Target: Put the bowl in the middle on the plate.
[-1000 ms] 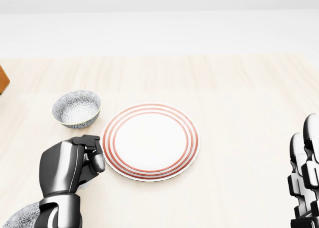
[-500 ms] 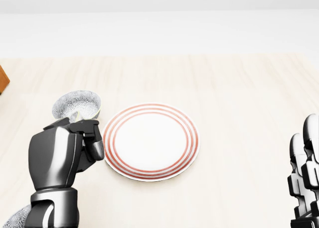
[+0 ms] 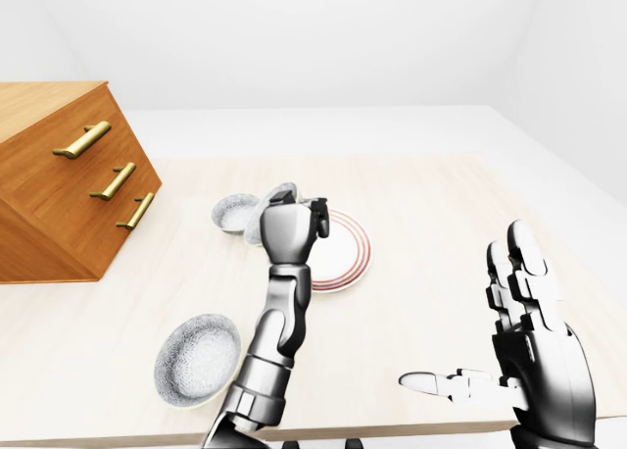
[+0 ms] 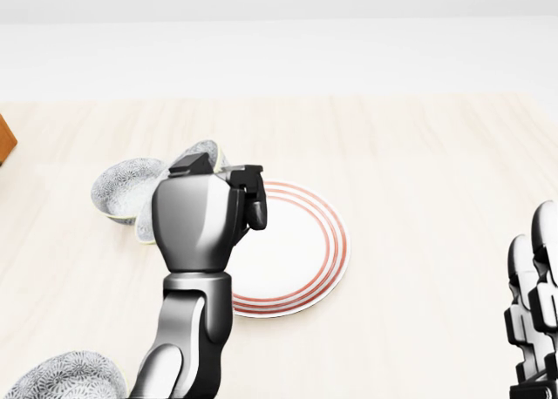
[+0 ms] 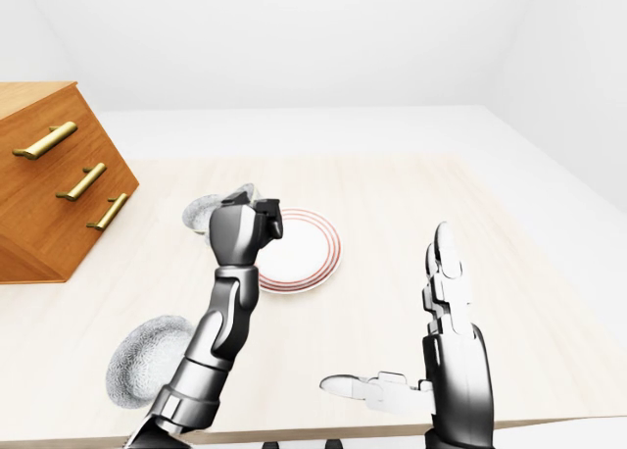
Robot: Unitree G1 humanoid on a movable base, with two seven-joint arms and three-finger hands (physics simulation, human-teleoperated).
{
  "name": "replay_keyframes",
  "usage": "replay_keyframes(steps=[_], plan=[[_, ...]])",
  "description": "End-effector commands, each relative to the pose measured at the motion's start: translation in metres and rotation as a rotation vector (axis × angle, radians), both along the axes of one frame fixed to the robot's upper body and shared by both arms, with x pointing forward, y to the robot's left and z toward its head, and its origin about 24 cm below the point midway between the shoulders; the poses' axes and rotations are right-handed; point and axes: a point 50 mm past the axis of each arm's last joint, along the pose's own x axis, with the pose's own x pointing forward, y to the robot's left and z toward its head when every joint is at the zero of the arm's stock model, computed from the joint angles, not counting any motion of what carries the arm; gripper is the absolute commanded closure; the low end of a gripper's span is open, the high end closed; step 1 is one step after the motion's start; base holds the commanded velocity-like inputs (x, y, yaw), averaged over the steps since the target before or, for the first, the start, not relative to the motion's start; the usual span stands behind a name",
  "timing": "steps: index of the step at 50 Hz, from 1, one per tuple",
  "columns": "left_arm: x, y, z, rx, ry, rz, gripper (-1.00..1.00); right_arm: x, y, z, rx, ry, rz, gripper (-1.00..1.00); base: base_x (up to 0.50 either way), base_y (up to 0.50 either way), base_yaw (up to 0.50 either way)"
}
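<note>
Grey-patterned middle bowl (image 4: 209, 152) sits pinched in the left hand (image 4: 202, 216), tilted and lifted at the left rim of the red-ringed plate (image 4: 301, 242). Another bowl (image 4: 126, 188) stands left; a third (image 3: 196, 359) lies nearer. Right hand (image 3: 529, 356) hangs spread.

I see my left robot hand (image 4: 228, 200) holding a tilted patterned bowl (image 4: 202, 157) raised over the red-ringed plate's (image 4: 324, 251) left edge, another bowl (image 4: 126, 188) behind.
</note>
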Motion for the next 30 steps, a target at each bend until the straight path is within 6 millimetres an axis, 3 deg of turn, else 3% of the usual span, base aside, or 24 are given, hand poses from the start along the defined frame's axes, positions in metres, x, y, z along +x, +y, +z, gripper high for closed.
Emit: replay_keyframes(steps=[1, 9, 17, 23, 30], plan=[[0.015, -0.044, 0.002, 0.187, 0.0, -0.089, 1.0, -0.001, -0.001, -0.001, 0.003, 0.006, -0.003, -1.0, 0.0, 0.0, 0.0], [0.027, -0.059, -0.004, 0.242, 0.057, -0.13, 1.0, -0.001, -0.001, -0.001, 0.005, 0.007, -0.003, -1.0, 0.0, 0.0, 0.0], [0.047, -0.072, -0.031, 0.337, 0.261, -0.174, 1.0, -0.001, -0.003, -0.001, 0.008, 0.012, -0.008, -1.0, 0.0, 0.0, 0.0], [0.046, -0.076, -0.045, 0.401, 0.326, -0.197, 1.0, 0.0, -0.002, 0.0, 0.005, -0.001, -0.001, -1.0, 0.0, 0.0, 0.0], [0.046, -0.073, -0.042, 0.404, 0.3, -0.189, 1.0, -0.001, -0.003, 0.0, 0.008, 0.004, -0.005, -1.0, 0.0, 0.0, 0.0]])
